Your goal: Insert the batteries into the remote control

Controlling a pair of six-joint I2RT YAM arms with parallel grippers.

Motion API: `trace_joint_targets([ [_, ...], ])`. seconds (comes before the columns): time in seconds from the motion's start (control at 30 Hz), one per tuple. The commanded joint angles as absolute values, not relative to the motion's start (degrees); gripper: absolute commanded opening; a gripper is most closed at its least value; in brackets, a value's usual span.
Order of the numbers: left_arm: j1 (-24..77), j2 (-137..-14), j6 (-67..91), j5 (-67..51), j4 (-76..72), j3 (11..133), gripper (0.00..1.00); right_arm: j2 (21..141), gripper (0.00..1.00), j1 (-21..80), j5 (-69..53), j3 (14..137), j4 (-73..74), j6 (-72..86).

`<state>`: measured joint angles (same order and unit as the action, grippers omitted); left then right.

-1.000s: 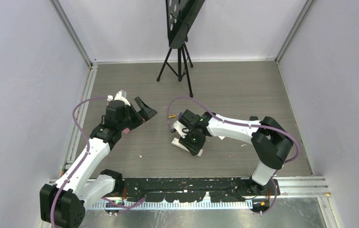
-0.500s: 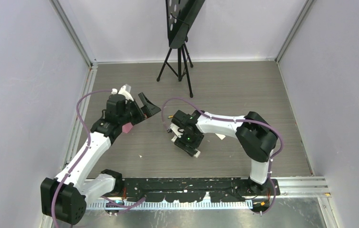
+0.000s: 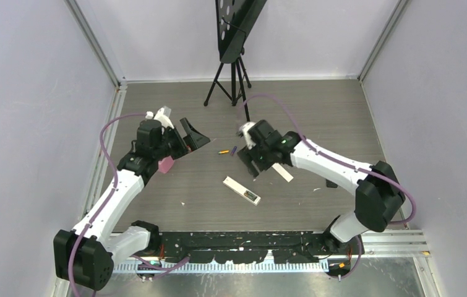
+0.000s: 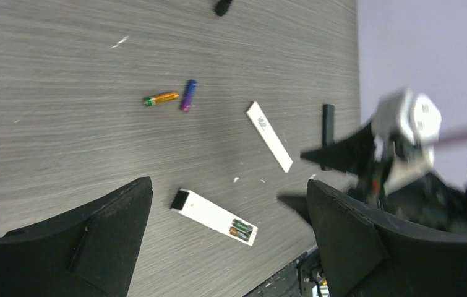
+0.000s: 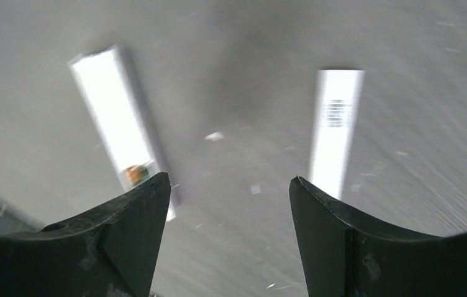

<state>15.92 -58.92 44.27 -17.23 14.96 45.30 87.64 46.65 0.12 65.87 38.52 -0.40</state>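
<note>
Grey wood-grain table [image 3: 317,124] spreads beneath me, with a black tripod [image 3: 234,80] standing at its far edge. My left gripper [image 4: 229,182] hovers over the left part of the table with its fingers spread wide and nothing between them. My right gripper [image 5: 229,179] hangs near the middle, its fingers well apart and empty too, with only bare table showing in the gap.

Between my two arms, toward the near side, the white remote [image 3: 241,190] lies flat and slanted. Its battery bay at one end is uncovered, and the batteries in the bay [image 4: 241,229] look like two small coloured cylinders side by side, though they are too small to count surely. A white cover strip [image 3: 282,172] lies just beside the remote on the right, apart from it.

Farther back, the orange battery [image 4: 161,98] and the purple battery [image 4: 188,94] lie loose on the table, close together and almost touching at their ends, well apart from the remote and from my fingers.
</note>
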Motion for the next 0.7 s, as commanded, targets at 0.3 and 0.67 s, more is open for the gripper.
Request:
trace_joint_targets([
  [0.3, 19.66, -67.14, 44.56, -35.46, 0.33, 46.14, 0.93, 104.54, 0.79, 33.62, 8.26, 78.54, 41.46, 3.15],
  [0.67, 20.13, -67.48, 44.63, -36.43, -1.08, 45.71, 0.93, 111.89, 0.55, 30.51, 2.9, 81.13, 41.32, -4.74],
])
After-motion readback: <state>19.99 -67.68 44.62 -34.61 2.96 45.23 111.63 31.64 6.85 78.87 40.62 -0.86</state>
